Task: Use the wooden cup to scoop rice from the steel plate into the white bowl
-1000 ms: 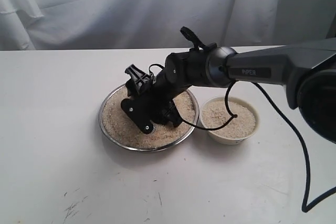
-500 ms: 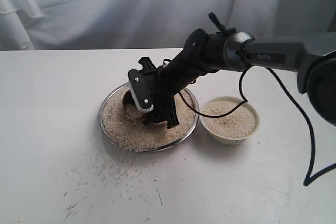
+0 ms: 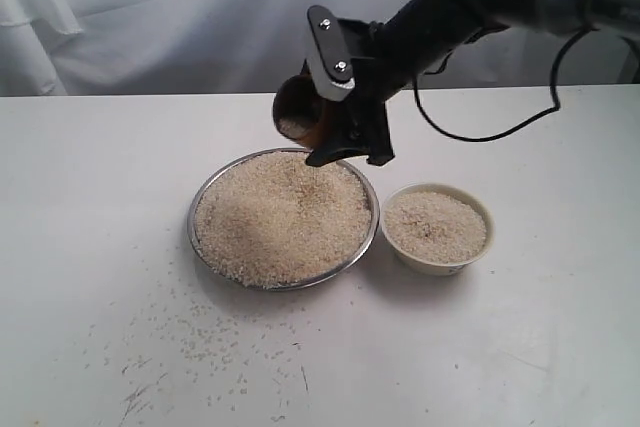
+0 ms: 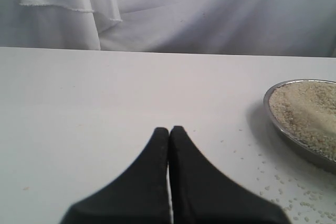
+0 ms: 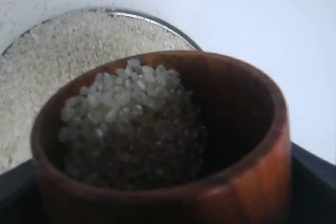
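Right gripper (image 3: 320,107) grips the wooden cup (image 3: 292,112) between its jaws, held in the air above the far rim of the steel plate (image 3: 193,232).

Cup tilted and part-filled with rice (image 5: 128,116). In the exterior view a finger hides much of its wall. Plate heaped with rice, white bowl (image 3: 484,219) just beside it, also holding rice. Loose grains (image 3: 200,332) scattered on the table (image 3: 90,177) near the plate. Left gripper (image 4: 169,135) has its fingers pressed together well above the table, holding nothing. The left wrist view cuts off most of the plate. Right wrist view shows the plate blurred.
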Controlling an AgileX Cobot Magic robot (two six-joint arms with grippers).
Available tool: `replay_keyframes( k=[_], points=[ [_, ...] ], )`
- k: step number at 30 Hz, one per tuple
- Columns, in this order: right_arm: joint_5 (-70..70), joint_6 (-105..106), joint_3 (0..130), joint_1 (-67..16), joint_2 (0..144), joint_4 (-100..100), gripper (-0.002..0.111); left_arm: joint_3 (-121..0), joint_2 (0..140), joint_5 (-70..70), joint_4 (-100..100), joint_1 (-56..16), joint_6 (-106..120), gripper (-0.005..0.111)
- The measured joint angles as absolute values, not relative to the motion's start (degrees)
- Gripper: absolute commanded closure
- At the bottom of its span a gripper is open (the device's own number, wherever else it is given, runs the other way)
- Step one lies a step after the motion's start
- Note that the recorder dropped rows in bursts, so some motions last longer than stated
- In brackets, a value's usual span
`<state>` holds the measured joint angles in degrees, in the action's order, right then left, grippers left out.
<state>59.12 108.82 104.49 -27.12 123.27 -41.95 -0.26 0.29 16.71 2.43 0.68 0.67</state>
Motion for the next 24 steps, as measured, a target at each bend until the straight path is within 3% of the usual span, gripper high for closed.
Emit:
replay_keyframes(
  k=[10,24],
  points=[
    [57.53,104.68,99.04,-22.75,117.82,-24.85,0.108,-0.26,0.29,16.71,2.43,0.68,0.67,0.107],
    [42.47,103.45,85.2,-21.76,114.93,-8.05,0.108,-0.26,0.29,16.71,2.43,0.68,0.67,0.107]
  ],
)
